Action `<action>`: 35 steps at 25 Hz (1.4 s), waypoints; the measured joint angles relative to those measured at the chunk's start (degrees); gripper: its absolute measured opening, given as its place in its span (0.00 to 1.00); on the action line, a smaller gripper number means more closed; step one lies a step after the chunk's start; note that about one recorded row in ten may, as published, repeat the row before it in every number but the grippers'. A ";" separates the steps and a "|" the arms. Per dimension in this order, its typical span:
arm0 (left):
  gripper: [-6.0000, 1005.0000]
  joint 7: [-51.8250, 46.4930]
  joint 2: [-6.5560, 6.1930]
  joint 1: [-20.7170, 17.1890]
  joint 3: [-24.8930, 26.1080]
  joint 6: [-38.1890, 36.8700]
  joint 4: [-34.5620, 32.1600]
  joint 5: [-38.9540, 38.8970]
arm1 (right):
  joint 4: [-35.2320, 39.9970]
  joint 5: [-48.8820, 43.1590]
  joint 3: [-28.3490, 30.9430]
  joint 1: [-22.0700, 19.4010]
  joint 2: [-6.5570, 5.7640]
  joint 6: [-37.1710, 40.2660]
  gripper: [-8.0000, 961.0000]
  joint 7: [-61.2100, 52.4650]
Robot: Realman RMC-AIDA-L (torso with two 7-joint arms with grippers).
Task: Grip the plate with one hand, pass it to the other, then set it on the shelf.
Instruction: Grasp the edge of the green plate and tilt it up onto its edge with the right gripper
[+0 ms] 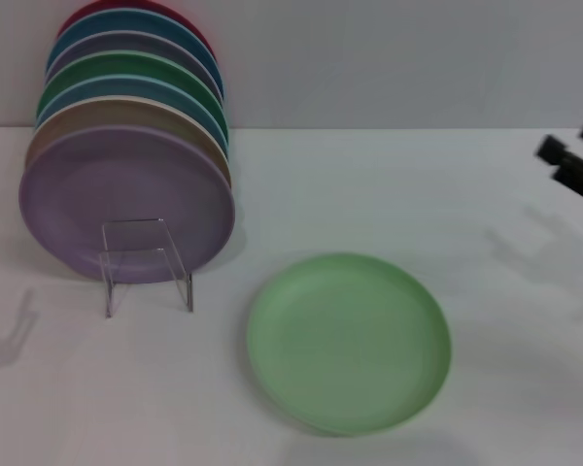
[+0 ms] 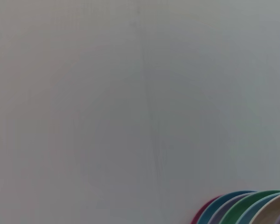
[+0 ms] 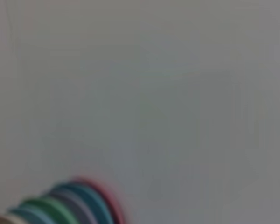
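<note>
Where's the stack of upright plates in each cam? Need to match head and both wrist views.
Head view: stack of upright plates at upper left, standing in the wire shelf, lilac plate frontmost.
Left wrist view: only the rim tops show, at the bottom right corner.
Right wrist view: rim tops at the bottom left, blurred.
Shared landmark: the red plate's rim at the far end of the stack, in all three.

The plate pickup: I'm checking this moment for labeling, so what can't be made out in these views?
- Right pincer: head view, cut off by the right edge; open or shut unclear.
- Left pincer: in no view; only a shadow at the left of the table.
- Plate: head view only; both wrist views face the wall.
- Stack: the back plates are hidden by the lilac plate; the wrist views show only rims.
- Shelf: wire, its edges faint.
</note>
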State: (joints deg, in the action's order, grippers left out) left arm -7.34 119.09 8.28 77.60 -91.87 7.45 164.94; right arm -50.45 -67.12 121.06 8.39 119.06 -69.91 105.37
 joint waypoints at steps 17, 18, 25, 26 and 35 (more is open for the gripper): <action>0.83 -0.38 0.00 1.32 -3.59 1.14 1.28 -0.01 | -20.14 -63.28 -1.33 22.82 -3.13 -8.85 0.86 -62.65; 0.83 -0.41 0.00 1.49 -3.79 1.41 1.38 0.00 | -19.02 -64.41 -1.97 24.02 -3.19 -9.55 0.86 -63.48; 0.83 -0.45 0.00 2.01 -4.42 1.91 1.44 0.05 | -14.56 -70.29 -5.66 27.52 -3.45 -9.59 0.86 -65.76; 0.83 -0.46 0.00 2.02 -4.43 1.91 1.44 0.03 | -13.74 -70.88 -6.19 28.03 -3.45 -9.46 0.86 -65.83; 0.83 -0.36 0.00 2.04 -4.55 1.91 1.42 0.09 | -9.17 -71.94 -10.16 30.03 -3.19 -7.10 0.86 -66.21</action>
State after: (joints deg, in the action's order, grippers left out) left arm -7.70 119.09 10.32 73.04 -89.95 8.87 165.03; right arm -59.62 -139.06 110.91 38.42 115.87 -77.01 39.17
